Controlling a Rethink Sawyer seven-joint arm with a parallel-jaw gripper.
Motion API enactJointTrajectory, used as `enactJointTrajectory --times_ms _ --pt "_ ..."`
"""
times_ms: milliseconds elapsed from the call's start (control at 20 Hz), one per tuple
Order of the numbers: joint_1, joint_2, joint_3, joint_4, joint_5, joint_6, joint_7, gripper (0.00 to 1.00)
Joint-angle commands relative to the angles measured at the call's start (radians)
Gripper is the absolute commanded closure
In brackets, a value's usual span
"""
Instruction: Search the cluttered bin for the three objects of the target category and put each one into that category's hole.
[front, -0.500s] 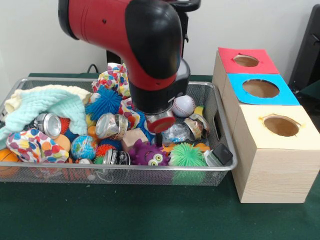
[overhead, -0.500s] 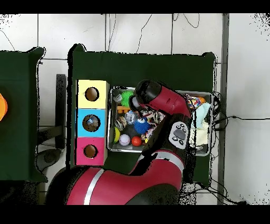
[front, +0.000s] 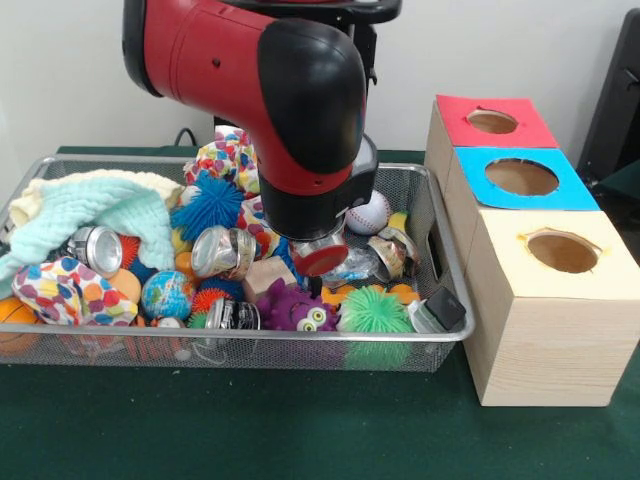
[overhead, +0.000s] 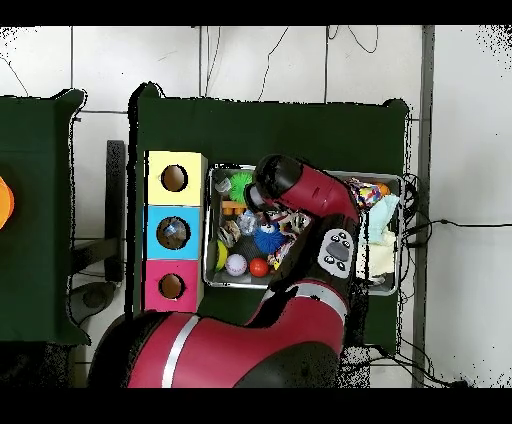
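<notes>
The wire-mesh bin is full of mixed toys, cans and cloths. It also shows in the overhead view. Three pale wooden boxes stand beside it, with a red top, a blue top and a yellow top, each with a round hole. My gripper hangs under the red and black wrist, low over the bin's middle right. It is above a wooden block and a purple monster toy. In the overhead view the arm hides the gripper.
In the bin lie a baseball, a green spiky ball, a blue spiky ball, a globe ball, metal cans, a pale green cloth and a dotted cloth.
The wrist has come down a little deeper into the bin. The things in the bin have not visibly moved.
</notes>
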Motion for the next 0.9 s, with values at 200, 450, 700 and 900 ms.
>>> enactJointTrajectory --times_ms 200,450,700,900 --pt "0.008 -0.034 0.105 -0.023 -0.045 0.032 0.008 0.00" --pt "0.028 -0.056 0.102 -0.022 -0.041 0.057 0.028 0.00" --pt "0.042 -0.064 0.100 -0.031 -0.036 0.079 0.044 0.00" --pt "0.048 -0.054 0.108 -0.026 -0.027 0.062 0.052 0.00"
